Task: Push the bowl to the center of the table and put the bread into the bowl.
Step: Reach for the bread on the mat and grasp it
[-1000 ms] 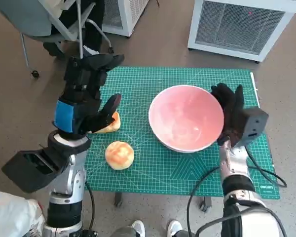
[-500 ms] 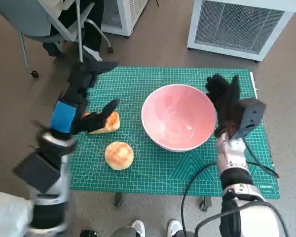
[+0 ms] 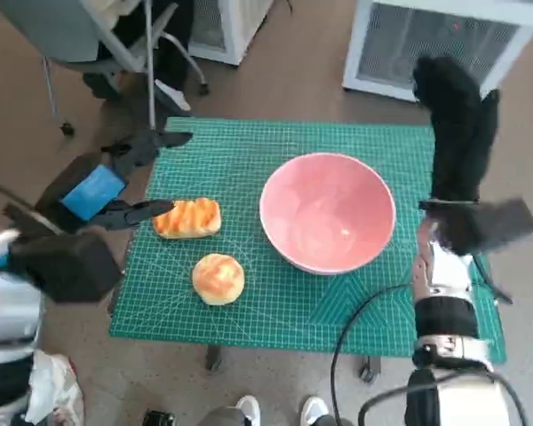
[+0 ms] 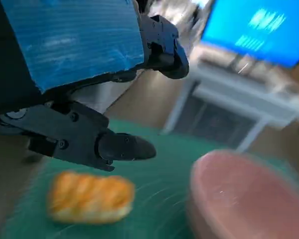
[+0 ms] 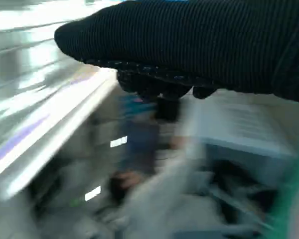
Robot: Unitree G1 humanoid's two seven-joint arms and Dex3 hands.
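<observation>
**Bowl mid-table, both hands off it**

Sitting on the green cutting mat (image 3: 249, 160) that covers the table: a pink bowl (image 3: 327, 211), upright, roughly mid-mat and a shade toward the right side. Nothing inside it. Just beside its left rim, a long striped bread roll (image 3: 187, 217), lying flat on the mat; nearer the front edge, a round bun (image 3: 218, 278), apart from both roll and bowl.

Over at the mat's left edge — the left hand (image 3: 115, 186), blue tape up, fingers (image 4: 120, 147) spread apart and holding nothing. Lowest fingertip pointing at the roll, but well above it; not touching. Same story from the left wrist view: roll (image 4: 90, 196) below the fingers, bowl (image 4: 249, 196) blurred beyond.

Up high on the right — the gloved right hand (image 3: 457, 124), raised clear, off to the right of the bowl, fingers extended, gripping nothing. Right wrist view smeared with blur; only the glove (image 5: 189, 45) readable.
</observation>
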